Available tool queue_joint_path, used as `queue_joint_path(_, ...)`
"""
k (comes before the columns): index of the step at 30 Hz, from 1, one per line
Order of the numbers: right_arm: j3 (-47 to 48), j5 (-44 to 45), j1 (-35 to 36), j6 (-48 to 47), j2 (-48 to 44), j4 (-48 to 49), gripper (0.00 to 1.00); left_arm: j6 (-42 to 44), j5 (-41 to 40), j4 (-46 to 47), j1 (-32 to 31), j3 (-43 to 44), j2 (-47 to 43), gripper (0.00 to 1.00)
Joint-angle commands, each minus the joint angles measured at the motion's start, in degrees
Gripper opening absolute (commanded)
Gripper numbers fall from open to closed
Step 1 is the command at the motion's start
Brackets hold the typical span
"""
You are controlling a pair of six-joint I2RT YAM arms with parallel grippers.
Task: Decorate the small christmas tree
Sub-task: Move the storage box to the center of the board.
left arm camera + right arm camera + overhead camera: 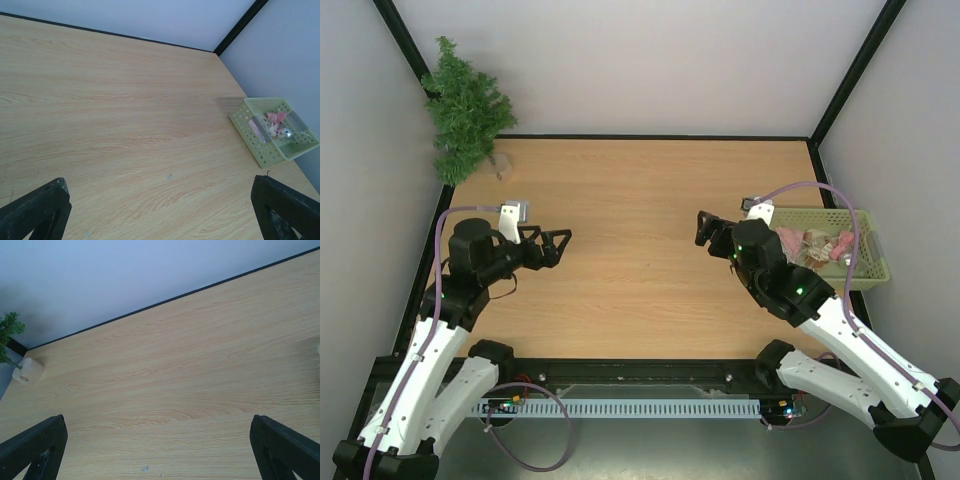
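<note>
At right, a green basket holds pink trinkets.

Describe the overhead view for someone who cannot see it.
A robot's left gripper and right gripper hover open and empty over a wooden table. A small christmas tree sits in the far left corner; a pale green basket of pinkish trinkets sits at the right.

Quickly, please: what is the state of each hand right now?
Left hand: open, holding nothing.
Right hand: open, holding nothing.
</note>
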Motion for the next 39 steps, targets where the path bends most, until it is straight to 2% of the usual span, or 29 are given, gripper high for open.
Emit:
queue_joint_path(1,-1.09,1.83,-0.25,1.20,-0.69,0.58,0.98,-0.21,0.35,0.87,0.44,-0.54,-0.61,1.00)
queue_joint_path(7,-1.83,4.16,-0.25,3.28,-0.04,2.68,0.98,-0.18,-0.97,0.45,0.43,-0.49,-0.15,1.00)
queue_joint_path(11,-1.49,13.01,-0.33,5.68,1.91,3.48,0.98,0.57,-1.75,-0.87,0.43,-0.61,0.25,1.00)
queue_joint_path(15,2.65,19.39,-2.74,6.10,10.53,2.05,0.99,0.54,-2.31,-0.27,0.40,-0.90,-0.01,1.00)
queue_joint_path(18,6.18,19.00,-8.21,7.09,16.80,0.41,0.96,0.51,-2.89,-0.46,0.46,-0.87,0.01,1.00)
queue_joint_path(21,7.46,17.46,-14.56,7.86,20.20,1.66,0.86,0.60,-2.75,-0.50,0.40,-0.98,-0.77,1.00)
queue_joint_path(23,7.56,14.94,-19.68,8.10,21.87,3.34,0.69,0.60,-2.87,-0.35,0.33,-1.11,-1.59,1.00)
queue_joint_path(24,7.70,13.87,-22.24,8.56,22.77,3.77,0.66,0.60,-2.95,-0.28,0.34,-1.13,-1.86,1.00)
queue_joint_path(28,7.89,7.82,-31.67,10.60,26.89,5.68,0.62,0.70,-2.92,-0.17,0.02,-1.17,-2.80,1.00)
queue_joint_path(34,8.42,-1.95,-41.87,13.86,34.07,9.52,0.55,0.72,-3.76,0.21,-0.41,-1.36,-4.10,1.00)
queue_joint_path(39,12.52,-6.22,-45.60,13.93,41.55,10.78,0.54,0.78,-4.07,0.35,-0.44,-1.40,-5.05,1.00)
